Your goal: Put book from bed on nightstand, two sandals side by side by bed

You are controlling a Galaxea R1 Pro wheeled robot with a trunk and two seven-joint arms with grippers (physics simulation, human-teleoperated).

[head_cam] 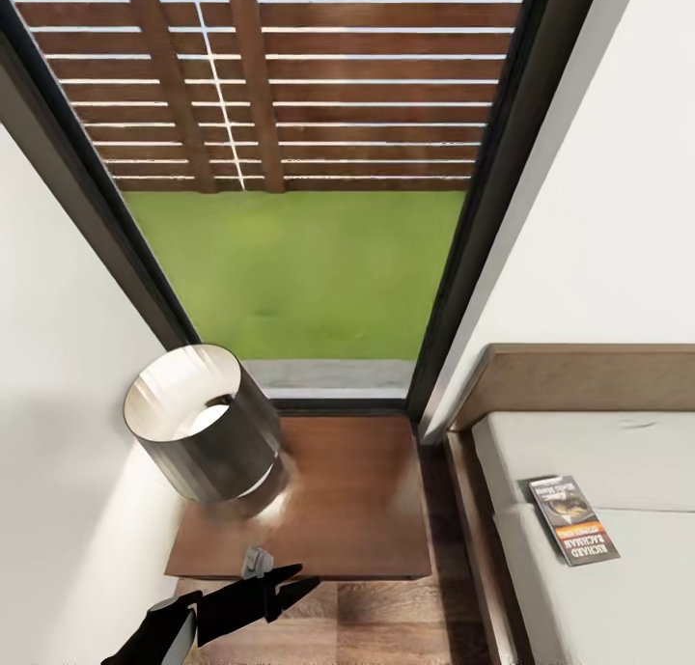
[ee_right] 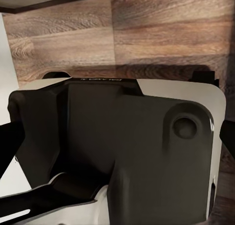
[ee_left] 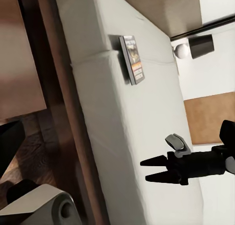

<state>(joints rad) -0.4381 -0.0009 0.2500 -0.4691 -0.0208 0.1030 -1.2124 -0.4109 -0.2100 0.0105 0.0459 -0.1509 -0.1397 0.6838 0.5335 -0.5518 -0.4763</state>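
On the bed's pale mattress, near its edge, the book is seen lying flat (orange band visible); beside the bed stands the nightstand, a lamp placed on it; the left gripper is held at the nightstand's front edge, jaws wide open, empty; the right jaws' state cannot be told.

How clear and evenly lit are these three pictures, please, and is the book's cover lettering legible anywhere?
Head view: softly rendered, bright window, a pale sheen inside the lamp shade; the book on the bed shows lettering, barely legible. Left wrist view: the book is small, text unreadable, and the left gripper is a dark silhouette. Right wrist view: dim, a close dark robot part blocking the floor.
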